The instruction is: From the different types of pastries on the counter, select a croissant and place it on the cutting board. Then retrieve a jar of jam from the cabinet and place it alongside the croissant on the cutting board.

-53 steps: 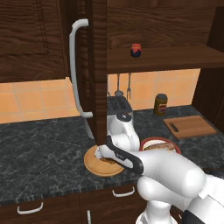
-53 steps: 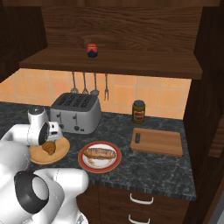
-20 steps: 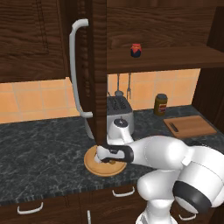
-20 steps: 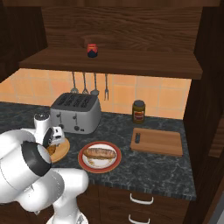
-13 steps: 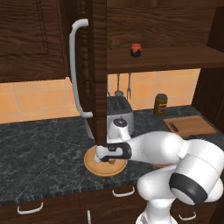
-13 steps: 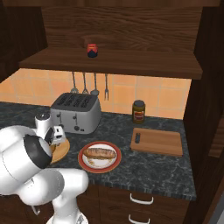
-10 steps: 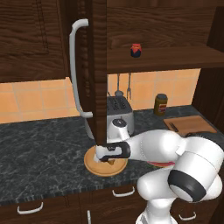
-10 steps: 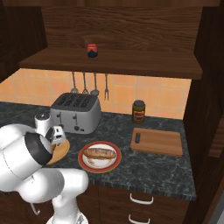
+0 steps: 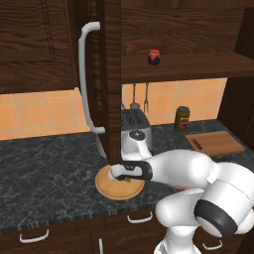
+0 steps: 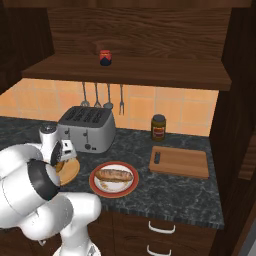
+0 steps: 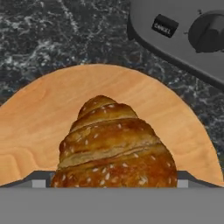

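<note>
The croissant (image 11: 114, 144), dark golden-brown and ridged, is held just over a round tan wooden disc (image 11: 39, 118) in the hand view. My gripper (image 11: 111, 181) is closed on it, with one fingertip (image 11: 38, 181) on each side of the pastry. From the left base view the gripper (image 9: 115, 173) hovers just above the disc (image 9: 119, 188) and covers the croissant. The long bread roll (image 10: 114, 174) rests on a red-rimmed plate (image 10: 97, 186). The cutting board (image 10: 179, 162) lies bare at the right of the counter (image 10: 165, 195). The jam jar (image 10: 105, 57) stands on the shelf of the open cabinet (image 9: 111, 74).
A grey toaster (image 10: 87, 129) stands right behind the disc. An olive-brown bottle (image 10: 158, 127) is at the back wall by the cutting board. The open cabinet door with its long pale handle (image 9: 85, 84) hangs just above and left of my hand. Utensils (image 10: 107, 97) hang on the wall.
The arm has bent outward and the hand has come down closer to the round disc. In the last half second it hardly moves. Jar, plate and board stay put.
</note>
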